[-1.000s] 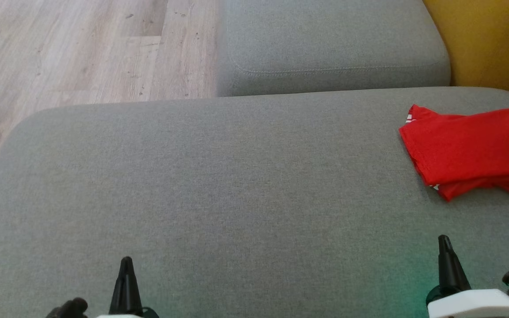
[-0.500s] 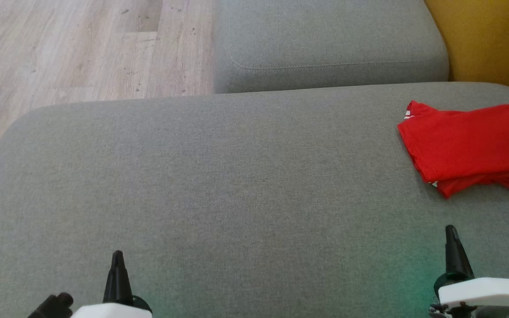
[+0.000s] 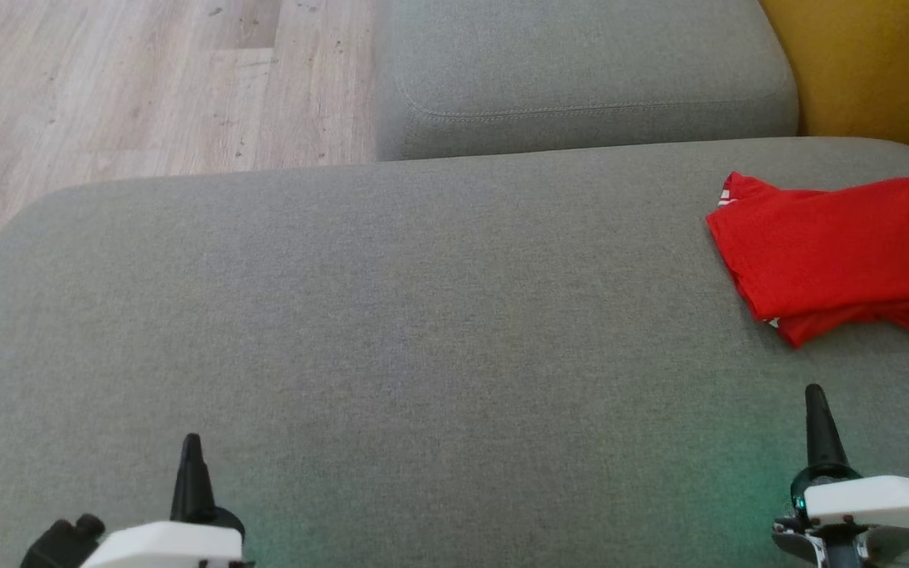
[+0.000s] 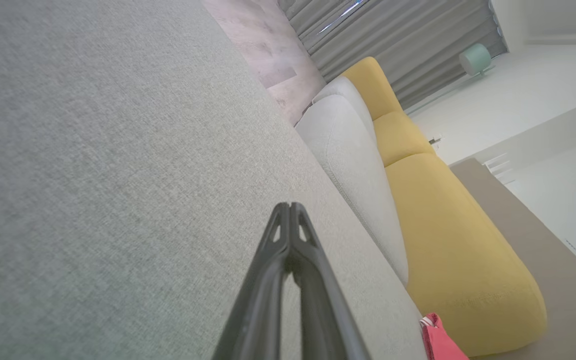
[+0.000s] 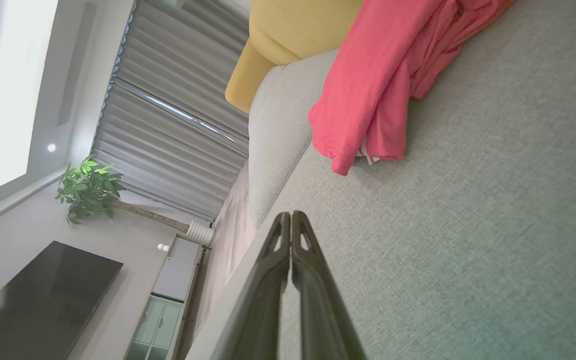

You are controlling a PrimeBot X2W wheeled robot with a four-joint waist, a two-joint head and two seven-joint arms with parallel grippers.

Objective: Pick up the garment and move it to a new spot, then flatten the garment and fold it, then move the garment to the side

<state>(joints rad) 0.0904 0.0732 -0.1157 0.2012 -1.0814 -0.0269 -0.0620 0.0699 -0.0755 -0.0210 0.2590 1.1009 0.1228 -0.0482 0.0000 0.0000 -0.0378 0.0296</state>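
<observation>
View tips a touch, so everything slides up the head picture, and that is my head moving, not the garment [image 3: 833, 248]: it keeps its place on the seat [image 3: 423, 315], at the far right corner, not dragged and not reopened. What really shifts is my arms. More white forearm shows now, the left gripper [image 3: 191, 443] creeps a little out toward the seat's left, and the right gripper [image 3: 815, 392] edges on over the near right of the seat, short of the garment and not touching it. Both pairs of jaws are pressed together, tips meeting, nothing between them, and the wrist views show bare grey seat under each. I read that as the job all but done: the garment looks folded and parked at the side, and I am hanging clear of it with empty grippers. Now the garment itself: bright red, a squarish folded packet, top layer fairly smooth, a lower layer poking out along the edge nearest me. A rolled hem shows at one corner, and bits of white peek out at two corners. Its right end runs off the head picture.
</observation>
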